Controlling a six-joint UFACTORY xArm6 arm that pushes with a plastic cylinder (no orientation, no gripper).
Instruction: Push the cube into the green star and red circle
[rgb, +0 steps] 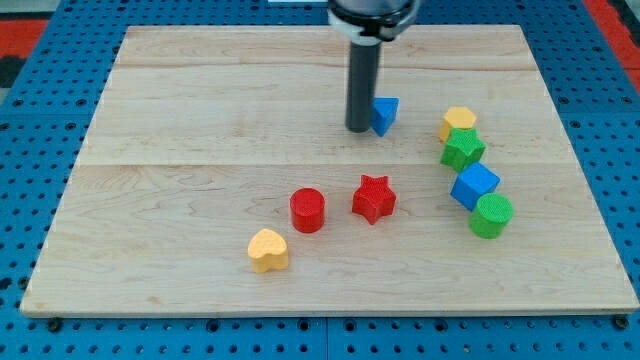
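The blue cube (474, 186) lies at the view's right, between the green star (462, 148) above it and a green cylinder (491, 215) below it. The red circle (308, 210) sits near the board's middle, left of a red star (374, 198). My tip (358, 128) stands in the upper middle, touching the left side of a small blue triangular block (385, 114). The tip is well up and to the left of the blue cube.
A yellow hexagon-like block (459, 121) sits just above the green star. A yellow heart (268, 250) lies below and left of the red circle. The wooden board (150, 150) rests on a blue pegboard.
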